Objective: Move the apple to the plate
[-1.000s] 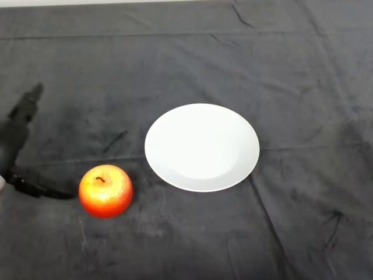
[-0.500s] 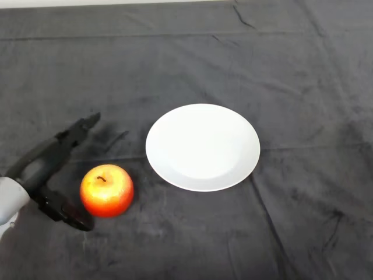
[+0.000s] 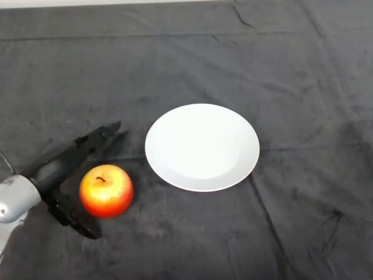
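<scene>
A red and yellow apple sits on the dark cloth, left of a white plate that holds nothing. My left hand comes in from the lower left and brackets the apple. Its straight fingers reach past the apple's far side. Its thumb lies along the near side. The hand is open and close to the apple; I cannot tell whether it touches it.
The dark cloth covers the whole table, with folds and creases at the back and right. A pale strip shows along the far edge at the top left.
My left hand has moved right from the left edge, and its fingers and thumb now bracket the apple. The apple and plate have not moved.
</scene>
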You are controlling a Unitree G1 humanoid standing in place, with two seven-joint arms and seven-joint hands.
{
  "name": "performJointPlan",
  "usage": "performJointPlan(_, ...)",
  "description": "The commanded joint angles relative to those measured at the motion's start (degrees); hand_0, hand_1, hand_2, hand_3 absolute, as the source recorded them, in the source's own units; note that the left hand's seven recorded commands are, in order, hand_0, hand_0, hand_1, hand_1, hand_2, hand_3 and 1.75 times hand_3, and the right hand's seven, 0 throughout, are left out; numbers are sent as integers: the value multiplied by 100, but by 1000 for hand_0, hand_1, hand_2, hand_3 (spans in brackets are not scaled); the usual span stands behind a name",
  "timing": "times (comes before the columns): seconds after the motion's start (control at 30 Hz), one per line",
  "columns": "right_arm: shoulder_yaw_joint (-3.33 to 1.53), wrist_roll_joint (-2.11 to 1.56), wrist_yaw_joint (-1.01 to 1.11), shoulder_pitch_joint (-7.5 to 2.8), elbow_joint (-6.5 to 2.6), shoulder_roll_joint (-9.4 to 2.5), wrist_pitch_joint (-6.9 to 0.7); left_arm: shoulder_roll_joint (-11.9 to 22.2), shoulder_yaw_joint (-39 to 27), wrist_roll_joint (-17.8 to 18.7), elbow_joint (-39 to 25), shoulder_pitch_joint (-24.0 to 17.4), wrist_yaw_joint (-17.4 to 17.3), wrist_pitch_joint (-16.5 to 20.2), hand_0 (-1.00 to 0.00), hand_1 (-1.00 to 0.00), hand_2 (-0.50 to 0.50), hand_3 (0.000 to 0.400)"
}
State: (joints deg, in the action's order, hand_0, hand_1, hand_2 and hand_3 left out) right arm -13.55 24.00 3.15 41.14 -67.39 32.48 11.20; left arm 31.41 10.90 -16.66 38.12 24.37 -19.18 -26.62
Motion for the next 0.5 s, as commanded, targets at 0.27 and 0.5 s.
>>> performJointPlan(0.27, 30, -9, -19, -54, 158, 160, -52, -134, 116, 18, -508, -257, 66, 58, -1000, -1000, 0, 400)
performJointPlan(0.5, 33, -12, -16, -65, 177, 160, -62, -205, 91, 62, -1311, -305, 8, 410, -1000, -1000, 0, 400)
